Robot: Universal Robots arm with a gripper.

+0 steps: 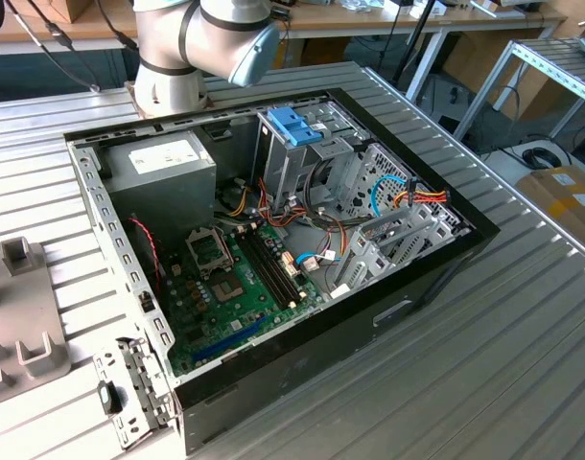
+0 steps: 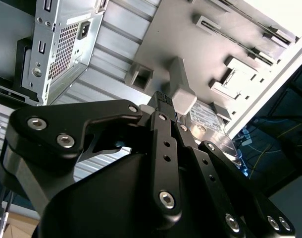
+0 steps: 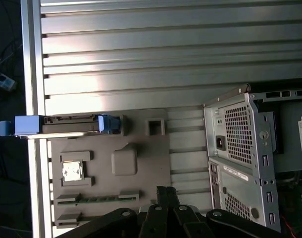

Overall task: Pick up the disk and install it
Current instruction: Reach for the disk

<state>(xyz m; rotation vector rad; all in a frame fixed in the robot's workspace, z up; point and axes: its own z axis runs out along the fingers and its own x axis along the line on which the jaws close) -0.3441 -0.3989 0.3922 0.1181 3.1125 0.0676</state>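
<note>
In the first wrist view the disk (image 3: 67,124) stands on its edge in a slot at the rim of a grey fixture plate (image 3: 141,148), with light blue frame ends showing at both of its ends. In the second wrist view the disk (image 2: 206,119) shows part of its labelled silver face behind the linkage. My gripper (image 3: 164,192) hangs over the plate, well apart from the disk. Its black fingers (image 2: 163,100) are shut together with nothing between them.
The open computer case (image 1: 436,264) lies on the ribbed metal table (image 1: 523,364), with a blue-handled metal cage (image 1: 294,125), a grey power-supply box (image 1: 163,161) and the mainboard (image 1: 230,287) inside. The fixture plate (image 1: 29,331) is at the exterior view's left. The case's rear panel (image 3: 240,148) is beside the plate.
</note>
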